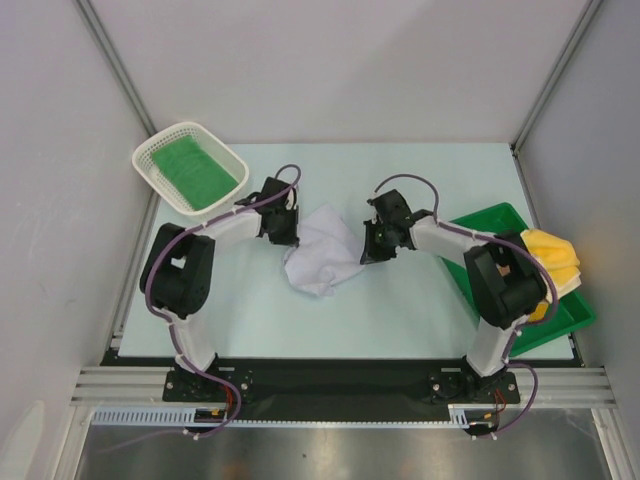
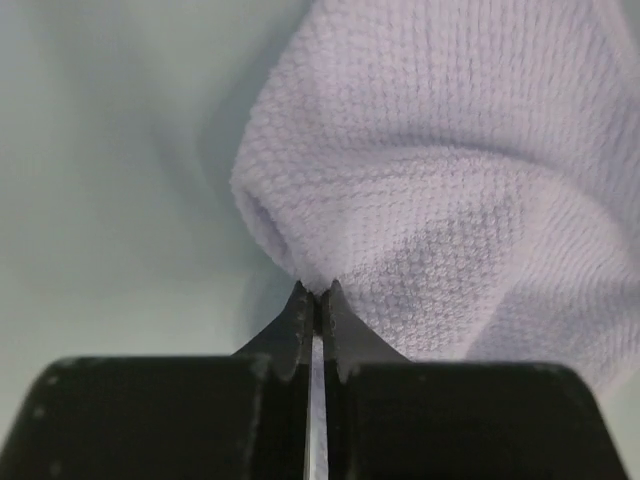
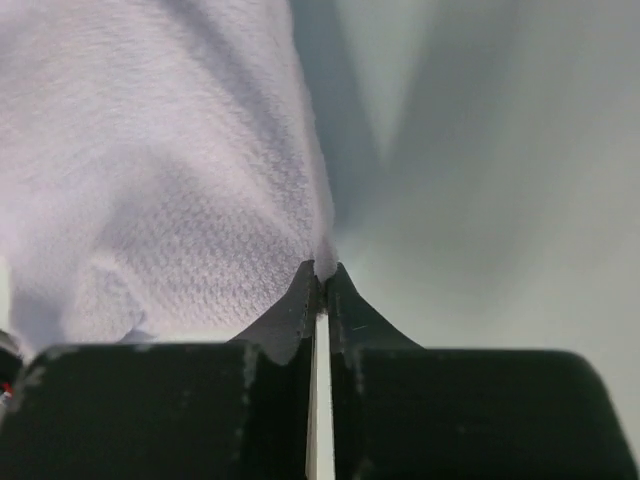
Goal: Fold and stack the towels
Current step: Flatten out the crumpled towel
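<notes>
Folding is only starting.
The left end effector (image 2: 315,296) and right end effector (image 3: 322,272) are pinching the crumpled white towel (image 1: 322,255); the yellow towel (image 1: 553,258) is waiting.

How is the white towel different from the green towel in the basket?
The white towel is bunched up on the table. The green towel lies flat inside the white basket. The left gripper and the right gripper each pinch an edge of the white towel, while no gripper touches the green towel. Both are soft cloths.
</notes>
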Tool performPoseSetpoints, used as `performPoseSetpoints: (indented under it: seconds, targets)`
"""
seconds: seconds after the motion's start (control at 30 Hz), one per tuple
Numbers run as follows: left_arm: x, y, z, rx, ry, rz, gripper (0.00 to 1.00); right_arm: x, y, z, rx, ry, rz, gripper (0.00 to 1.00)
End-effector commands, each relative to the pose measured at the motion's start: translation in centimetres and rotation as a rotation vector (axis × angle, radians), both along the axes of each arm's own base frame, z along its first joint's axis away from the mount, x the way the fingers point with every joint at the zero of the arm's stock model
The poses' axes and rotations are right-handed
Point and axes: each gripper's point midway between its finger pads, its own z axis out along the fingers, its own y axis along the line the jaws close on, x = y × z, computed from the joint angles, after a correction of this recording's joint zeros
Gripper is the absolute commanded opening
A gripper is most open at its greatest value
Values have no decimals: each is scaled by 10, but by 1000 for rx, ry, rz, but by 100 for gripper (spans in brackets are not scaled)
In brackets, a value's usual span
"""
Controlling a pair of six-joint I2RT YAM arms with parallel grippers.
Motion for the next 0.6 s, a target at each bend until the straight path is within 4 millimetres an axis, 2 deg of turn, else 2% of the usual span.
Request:
performPoseSetpoints:
  seconds: [0.0,0.03,0.07,0.17,0.27,0.3,0.37,0.4,0.47,0.5,0.53,0.57]
  targets:
    - [36,-34,65,-104,-156,-71,0,-18,3,83,46,-108,-2,0]
    - [40,-36,75,-102,-175,-86,1,-29,-4,95,37,-93,-22,0]
    - [54,-42,95,-121,-226,-96,0,-36,-4,132,99,-143,-66,0]
    - [67,-54,99,-136,-229,-137,1,-48,-4,179,178,-211,-132,0]
    - [81,-58,88,-129,-225,-136,4,-45,3,195,271,-237,-227,0]
    - [83,-57,80,-120,-213,-139,5,-37,11,203,336,-253,-258,0]
    - [87,-56,81,-121,-225,-146,6,-31,19,198,378,-251,-268,0]
    - [87,-54,80,-107,-231,-153,5,-21,27,197,401,-267,-269,1]
    - [88,-48,83,-82,-238,-144,4,-8,30,192,388,-264,-280,0]
    - [83,-45,82,-71,-215,-145,3,-6,28,175,332,-228,-292,0]
    - [80,-43,88,-68,-216,-142,3,-4,24,170,295,-239,-286,0]
    - [72,-41,85,-65,-193,-140,2,-6,20,160,257,-229,-285,0]
